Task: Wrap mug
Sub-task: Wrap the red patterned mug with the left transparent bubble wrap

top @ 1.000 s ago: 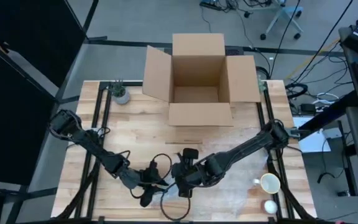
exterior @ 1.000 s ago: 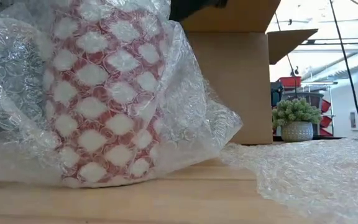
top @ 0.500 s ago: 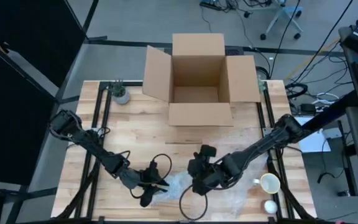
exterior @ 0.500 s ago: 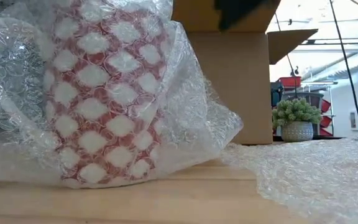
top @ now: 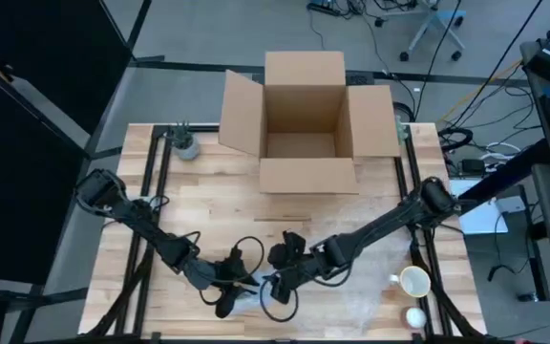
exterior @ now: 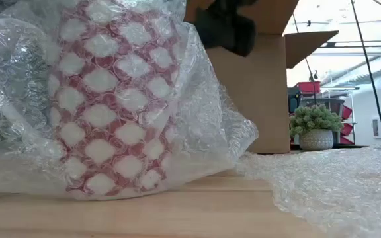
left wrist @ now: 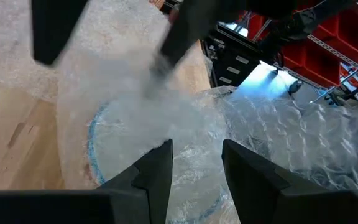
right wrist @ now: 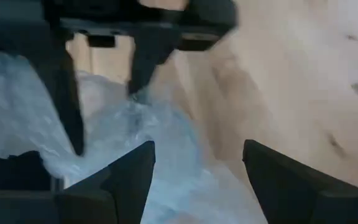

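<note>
front of left gripper [top: 240, 287]: blocked, bubble wrap [exterior: 210, 125] bunched round mug [exterior: 111, 99] | its right: right gripper [top: 273, 286] just beside, fingers spread | beyond both: bare table [top: 208, 215], then open cardboard box [top: 306, 119] | right gripper's right: loose wrap sheet [top: 366, 304], white cup [top: 413, 281] farther | far left corner: small plant pot [top: 187, 145]

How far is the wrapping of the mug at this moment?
Done: bubble wrap already surrounds the red-and-white mug. In hand: the left tool pinches the wrap, and the open right tool is close beside it. Left: the loose wrap is not closed; the cardboard box stands open.
</note>
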Available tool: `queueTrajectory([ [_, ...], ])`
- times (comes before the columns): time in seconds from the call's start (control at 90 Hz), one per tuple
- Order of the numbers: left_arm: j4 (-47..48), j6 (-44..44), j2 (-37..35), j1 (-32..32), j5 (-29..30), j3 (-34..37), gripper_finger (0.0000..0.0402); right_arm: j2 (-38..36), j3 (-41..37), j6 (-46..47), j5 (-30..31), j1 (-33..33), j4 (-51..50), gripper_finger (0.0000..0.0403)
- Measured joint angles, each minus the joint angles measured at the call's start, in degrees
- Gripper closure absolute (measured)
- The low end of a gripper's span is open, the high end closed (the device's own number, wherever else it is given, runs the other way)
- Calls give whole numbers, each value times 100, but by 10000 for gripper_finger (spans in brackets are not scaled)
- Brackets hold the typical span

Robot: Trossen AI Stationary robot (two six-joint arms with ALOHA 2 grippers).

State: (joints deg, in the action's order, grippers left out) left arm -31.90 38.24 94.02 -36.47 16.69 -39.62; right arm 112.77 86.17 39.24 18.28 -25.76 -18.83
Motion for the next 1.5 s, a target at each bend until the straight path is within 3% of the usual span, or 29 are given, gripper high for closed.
queueTrajectory([
  [0.211, -13, 2, -2, 11, -11, -2, 272, 839, 1244, -31, -60, 15, -1831, 192],
  [0.333, -20, 20, -2, 9, -11, -2, 272, 1212, 1677, -26, -84, 89, -2261, 192],
  [0.578, -22, 26, -2, 9, -13, -4, 272, 1669, 1801, -25, -512, 179, -2103, 193],
  [0.778, -56, 31, -2, 9, -14, -9, 272, 1339, 1746, -187, -576, 155, -2165, 193],
  [0.911, -37, 35, -2, 13, -11, -7, 272, 890, 1700, -416, -502, 89, -2533, 193],
  [1.089, -41, 35, -2, 9, -9, -4, 272, 383, 1726, -453, 62, -77, -2851, 193],
  [1.211, -41, 35, -2, 9, -9, -4, 272, 355, 1724, -506, 431, -199, -2512, 193],
  [1.5, -48, 35, -2, 9, -9, -4, 272, 867, 1735, -901, 315, -289, -1703, 193],
])
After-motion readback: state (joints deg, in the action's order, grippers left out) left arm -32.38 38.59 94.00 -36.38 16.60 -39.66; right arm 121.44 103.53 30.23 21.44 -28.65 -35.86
